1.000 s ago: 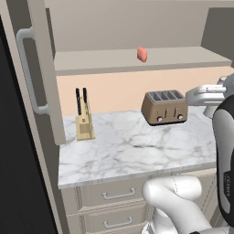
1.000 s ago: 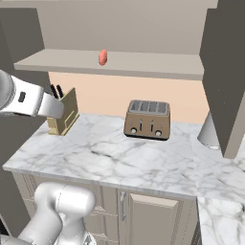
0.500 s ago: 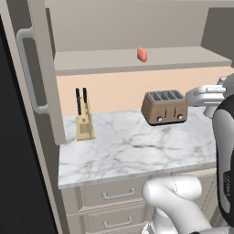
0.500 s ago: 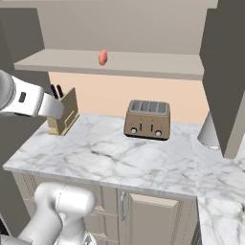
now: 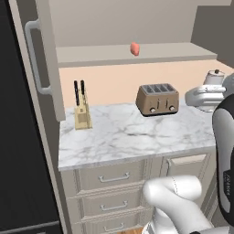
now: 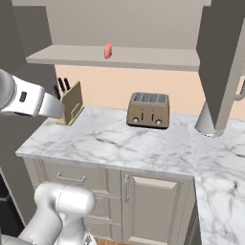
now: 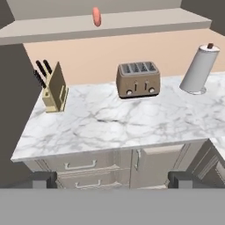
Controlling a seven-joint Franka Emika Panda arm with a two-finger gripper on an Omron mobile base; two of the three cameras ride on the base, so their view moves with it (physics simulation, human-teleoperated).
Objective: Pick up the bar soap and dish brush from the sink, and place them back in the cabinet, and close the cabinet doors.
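One small salmon-orange bar soap [image 5: 134, 49] sits on the cabinet [image 5: 137, 54] shelf, and the toaster [image 5: 157, 99] is the landmark here: the soap is up above it and a touch to its left, standing on edge near the shelf's front lip, with bare shelf on either side of it. The hand view has the gripper [image 7: 113, 179] hanging back from the counter, its two dark fingertips [image 7: 43, 179] spread wide apart at the bottom corners and nothing between them. Looking straight ahead from there, the toaster stands at the back of the white marble countertop [image 7: 114, 121], close to the peach wall. Well to the left of the toaster is a knife block [image 7: 54, 91] with dark handles poking up, and well to its right a paper towel roll [image 7: 199, 68] stands upright. Below the toaster, under the counter edge, is a closed door with an upright handle, and to its left run drawers [image 5: 109, 177] with curved metal pulls. Far left of the toaster in the left base view, one of the cabinet doors [image 5: 42, 59] stands swung open, its silver bar handle showing; in the right base view another open door [image 6: 222, 57] hangs to the toaster's right, in front of the towel roll.
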